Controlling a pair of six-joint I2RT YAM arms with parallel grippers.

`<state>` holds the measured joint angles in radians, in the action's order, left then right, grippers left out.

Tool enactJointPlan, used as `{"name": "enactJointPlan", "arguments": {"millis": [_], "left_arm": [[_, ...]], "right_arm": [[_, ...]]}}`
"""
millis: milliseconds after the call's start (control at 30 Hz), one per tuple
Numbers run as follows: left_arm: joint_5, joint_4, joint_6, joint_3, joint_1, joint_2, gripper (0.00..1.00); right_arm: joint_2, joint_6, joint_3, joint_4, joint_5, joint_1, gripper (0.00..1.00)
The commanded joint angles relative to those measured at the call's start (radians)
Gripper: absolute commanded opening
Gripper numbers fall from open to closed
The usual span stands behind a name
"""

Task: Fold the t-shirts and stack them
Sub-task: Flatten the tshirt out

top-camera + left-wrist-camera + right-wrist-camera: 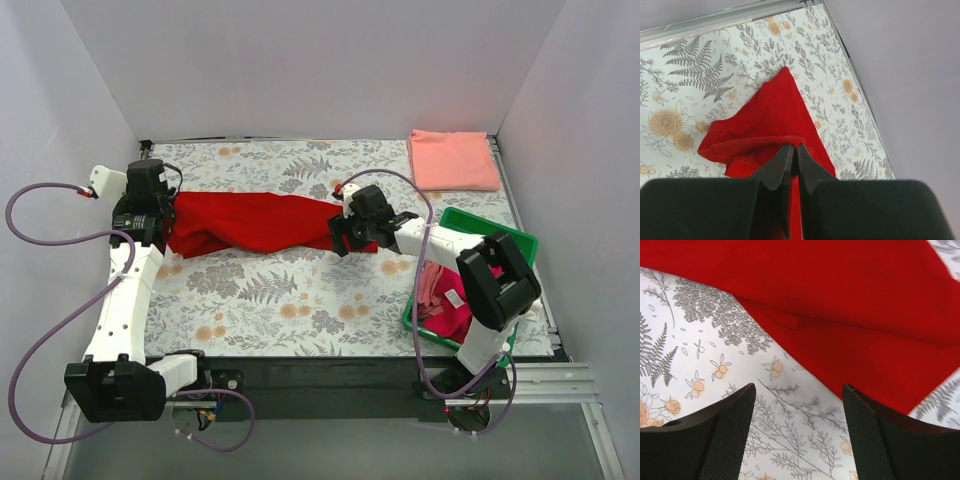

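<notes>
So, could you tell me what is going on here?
The left fingers are shut on one end of the red t-shirt, which lies stretched across the floral table cover. The right fingers are open by its other end, gripping nothing. A salmon-pink t-shirt lies folded at the far right corner; more pink shirts sit in the green bin.

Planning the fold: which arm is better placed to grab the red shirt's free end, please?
Right: right gripper hangs open by the red shirt's free end; left gripper pinches the other.

Top view high, rear, looking down; wrist views close, downward; all share red t-shirt (pixel 260 222).
</notes>
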<state>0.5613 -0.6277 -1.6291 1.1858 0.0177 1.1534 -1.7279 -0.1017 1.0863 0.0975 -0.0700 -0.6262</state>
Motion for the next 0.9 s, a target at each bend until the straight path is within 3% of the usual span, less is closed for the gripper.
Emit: {"name": "enactJointPlan", "arguments": {"millis": [0,167,367,867], "left_arm": [[0.015,0.025,0.02,-0.003,0.019,0.017,0.0],[-0.014,0.034,0.026,-0.006,0.033,0.038,0.0],[-0.023,0.042,0.035,-0.009,0.047,0.042,0.0],[-0.057,0.054,0.051,-0.015,0.054,0.049,0.0]], "right_arm": [[-0.067,0.011,0.081,-0.035,-0.079,-0.01,0.7],[-0.151,-0.003,0.162,-0.038,-0.099,-0.012,0.57],[-0.229,-0.027,0.213,-0.038,-0.08,-0.013,0.49],[-0.312,-0.104,0.273,-0.088,-0.139,-0.027,0.41]]}}
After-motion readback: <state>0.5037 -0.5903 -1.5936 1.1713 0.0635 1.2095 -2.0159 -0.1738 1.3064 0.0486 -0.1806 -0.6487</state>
